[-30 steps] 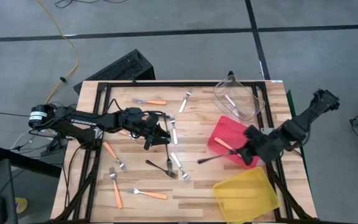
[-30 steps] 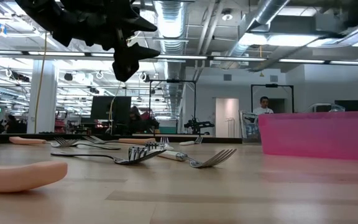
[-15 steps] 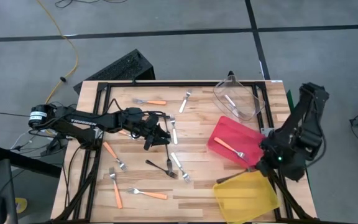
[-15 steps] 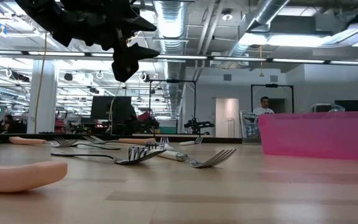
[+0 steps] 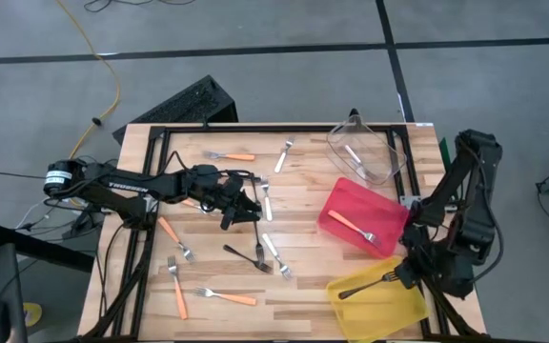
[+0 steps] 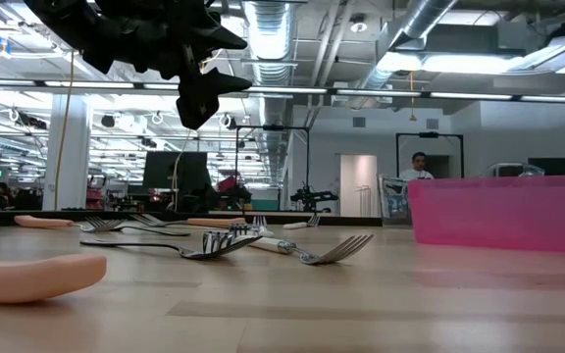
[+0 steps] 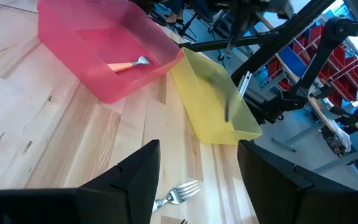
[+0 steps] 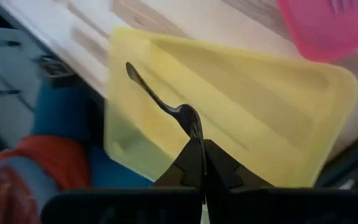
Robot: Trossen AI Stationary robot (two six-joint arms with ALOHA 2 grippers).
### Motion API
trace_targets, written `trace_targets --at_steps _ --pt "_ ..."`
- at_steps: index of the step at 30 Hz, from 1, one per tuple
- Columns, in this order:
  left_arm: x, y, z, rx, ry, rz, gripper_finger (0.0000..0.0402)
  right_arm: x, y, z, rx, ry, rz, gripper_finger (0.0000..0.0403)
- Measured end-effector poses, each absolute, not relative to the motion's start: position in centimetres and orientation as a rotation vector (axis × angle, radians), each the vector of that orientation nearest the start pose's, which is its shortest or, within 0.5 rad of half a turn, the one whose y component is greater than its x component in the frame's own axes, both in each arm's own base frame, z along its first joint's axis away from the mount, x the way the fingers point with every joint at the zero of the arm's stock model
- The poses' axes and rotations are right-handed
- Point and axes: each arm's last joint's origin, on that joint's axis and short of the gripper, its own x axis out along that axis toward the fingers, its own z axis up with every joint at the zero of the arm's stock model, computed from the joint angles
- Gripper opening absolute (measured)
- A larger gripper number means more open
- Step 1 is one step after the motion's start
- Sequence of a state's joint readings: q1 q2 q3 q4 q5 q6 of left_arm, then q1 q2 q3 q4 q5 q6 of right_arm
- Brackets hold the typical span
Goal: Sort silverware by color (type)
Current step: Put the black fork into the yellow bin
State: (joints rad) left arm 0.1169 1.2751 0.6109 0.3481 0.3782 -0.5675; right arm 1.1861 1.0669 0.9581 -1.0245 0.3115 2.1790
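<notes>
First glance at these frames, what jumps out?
The right gripper, jaws shut on an all-black fork, holds it over the yellow plastic bin at the table's near right corner. Beside that bin, the red plastic bin holds one orange-handled fork. The left gripper hovers open mid-table over scattered forks.

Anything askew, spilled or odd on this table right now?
Nothing damaged. The clear bin at the far edge looks tilted rather than flat. Loose forks lie scattered mid-table, simply unsorted. The right pincer holds a black fork over the yellow bin.
</notes>
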Motion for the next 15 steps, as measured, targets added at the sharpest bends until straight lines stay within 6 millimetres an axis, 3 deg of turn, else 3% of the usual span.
trace_targets --at_steps 15 --pt "26.3 2.1 22.3 -0.631 0.368 -0.143 0.0199 9.2 18.7 25.4 1.046 1.211 -0.566 0.0019"
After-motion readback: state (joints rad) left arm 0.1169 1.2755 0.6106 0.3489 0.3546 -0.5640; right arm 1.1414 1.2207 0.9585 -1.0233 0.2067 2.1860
